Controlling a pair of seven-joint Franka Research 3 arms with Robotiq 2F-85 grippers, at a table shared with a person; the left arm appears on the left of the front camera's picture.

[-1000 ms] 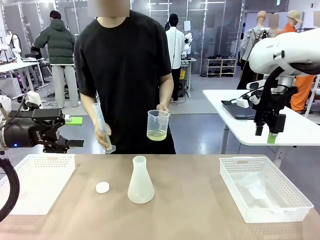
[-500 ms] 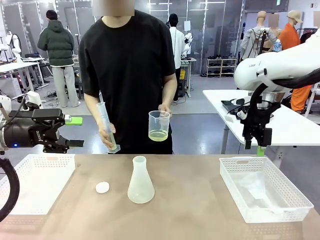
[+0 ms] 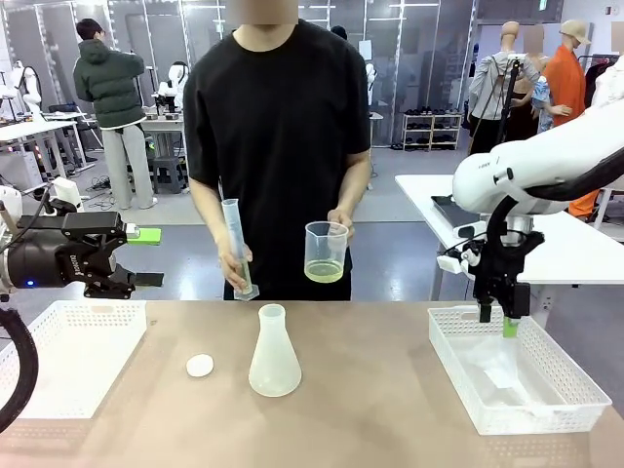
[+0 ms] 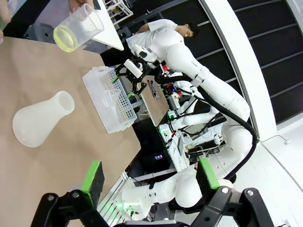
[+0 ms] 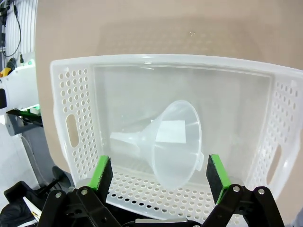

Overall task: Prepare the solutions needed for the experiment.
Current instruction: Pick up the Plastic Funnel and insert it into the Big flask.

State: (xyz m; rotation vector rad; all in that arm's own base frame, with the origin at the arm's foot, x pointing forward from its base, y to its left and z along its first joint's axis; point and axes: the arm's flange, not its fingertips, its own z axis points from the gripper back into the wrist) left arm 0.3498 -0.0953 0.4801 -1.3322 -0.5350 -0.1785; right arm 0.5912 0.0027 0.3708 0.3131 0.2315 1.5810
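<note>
Arms (image 3: pixel 546 161) glossy white with rounded shells; left hand (image 3: pixel 144 257) and right hand (image 3: pixel 496 319) matte black, green pads (image 3: pixel 143 234) at their tips, white lettering (image 3: pixel 76 261) on the left hand's body, black cable (image 3: pixel 15 363) looping behind it.

Table (image 3: pixel 390 419): was matt, smooth, tan.
Flask (image 3: pixel 274 353): was frosted, translucent plastic.
Right basket (image 3: pixel 450 369): was white perforated plastic.
Funnel (image 5: pixel 175 146): was clear, glossy plastic.
Beaker (image 3: pixel 326 244): was clear plastic.
Solutions (image 3: pixel 325 272): looked translucent, watery.

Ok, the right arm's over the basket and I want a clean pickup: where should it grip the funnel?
Probably from straight above: the funnel lies on its side and the basket walls block a sideways approach. Close the open right gripper across the cone near its neck, where it narrows.
</note>
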